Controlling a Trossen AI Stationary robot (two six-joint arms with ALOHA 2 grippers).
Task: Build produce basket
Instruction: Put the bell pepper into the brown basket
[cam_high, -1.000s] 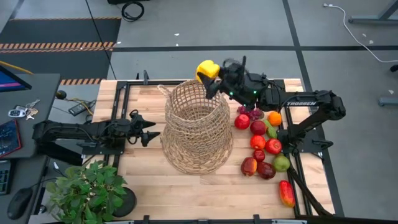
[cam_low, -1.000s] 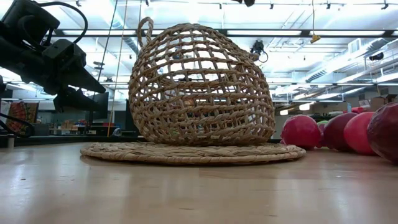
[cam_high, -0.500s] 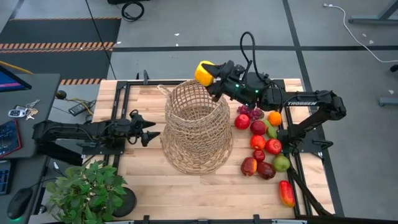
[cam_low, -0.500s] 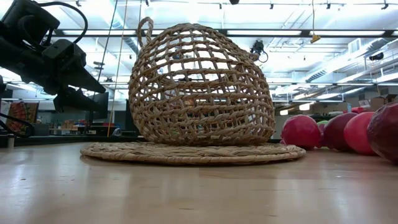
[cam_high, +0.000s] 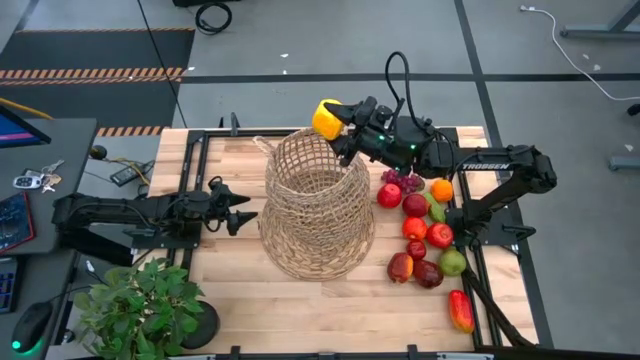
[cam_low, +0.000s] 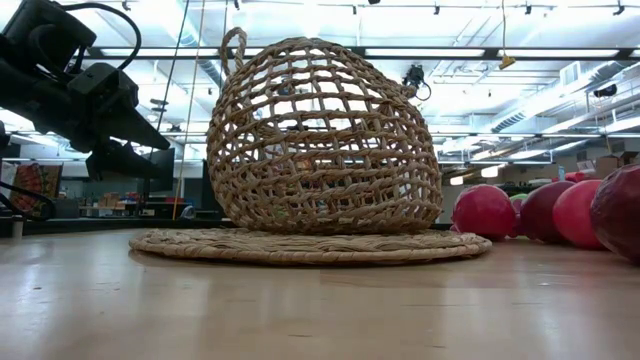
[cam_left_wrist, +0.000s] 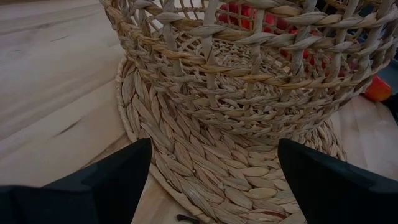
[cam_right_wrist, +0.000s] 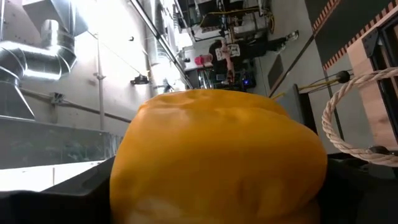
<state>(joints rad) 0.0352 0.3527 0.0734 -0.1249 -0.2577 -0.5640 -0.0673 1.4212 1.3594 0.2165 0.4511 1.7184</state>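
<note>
The tan wicker basket (cam_high: 317, 205) stands upright on a round woven mat (cam_low: 310, 245) in the table's middle. My right gripper (cam_high: 340, 125) hovers over the basket's far rim, shut on a yellow pepper (cam_high: 328, 116), which fills the right wrist view (cam_right_wrist: 217, 155). The rest of the produce (cam_high: 420, 235) lies on the table right of the basket. My left gripper (cam_high: 243, 208) rests open and low, left of the basket, pointing at its base (cam_left_wrist: 249, 106); nothing is between its fingers. My right gripper pinches the yellow pepper by its two opposite sides (cam_right_wrist: 143, 180) between its two fingers. The fingers reach in about level from the table's right. The pepper is lifted clear, above the basket's far rim and well above the table.
A leafy potted plant (cam_high: 140, 305) stands at the near left corner. A red pepper (cam_high: 460, 310) lies alone near the right front. One loop handle (cam_high: 262, 143) sticks up at the basket's far left rim. Bare wood shows in front of the basket.
My right gripper has rolled about its own pointing line, turning the yellow pepper with it, while staying over the basket's far rim. Its cable now loops up behind the wrist. The hold on the pepper has stayed shut.
</note>
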